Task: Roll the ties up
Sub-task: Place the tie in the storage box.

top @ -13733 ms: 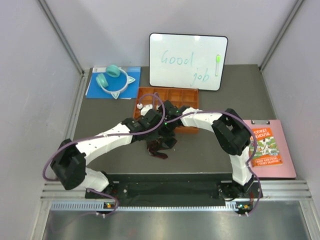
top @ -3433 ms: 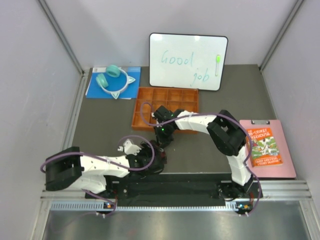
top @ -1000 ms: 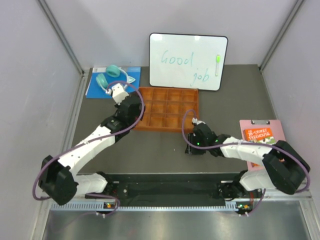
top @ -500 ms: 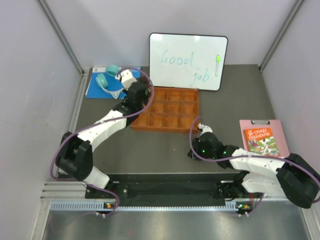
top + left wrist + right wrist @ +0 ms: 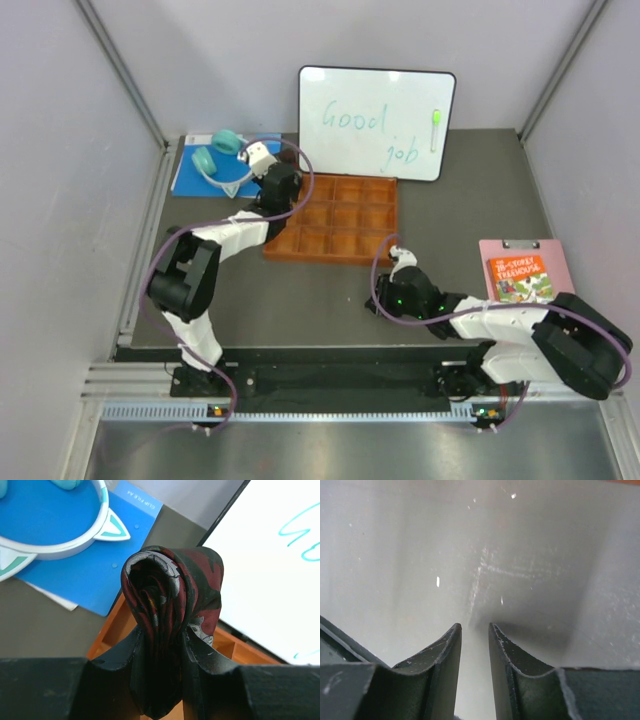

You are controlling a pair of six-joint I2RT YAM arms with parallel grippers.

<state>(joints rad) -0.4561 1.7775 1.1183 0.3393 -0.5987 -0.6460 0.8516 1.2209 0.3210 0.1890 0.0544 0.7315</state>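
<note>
Since half a second ago, my left arm [image 5: 238, 230] has pulled its elbow in toward the tray [image 5: 330, 258], wrist staying over the tray's far-left corner. My right arm [image 5: 490, 320] barely shifted, low on the bare counter [image 5: 300, 310] in front of the tray.

Top view: whiteboard [image 5: 375, 120] stands behind the tray, headphones [image 5: 215, 160] lie on a blue folder [image 5: 190, 182] to the left, and a clipboard [image 5: 525, 290] with a book sits on the right. Can't make out the tie here.

Left wrist: left pincer [image 5: 164, 635] is pinching the rolled tie [image 5: 170, 595], a dark maroon coil standing up between the fingers. It is held above the tray's orange edge [image 5: 112, 632], with the folder [image 5: 65, 575] and headphones [image 5: 97, 535] beyond on the left and the whiteboard [image 5: 270, 570] on the right.

Right wrist: right pincer [image 5: 475, 630] has a thin gap between the fingers and nothing in it, with grey counter [image 5: 470, 540] underneath.
</note>
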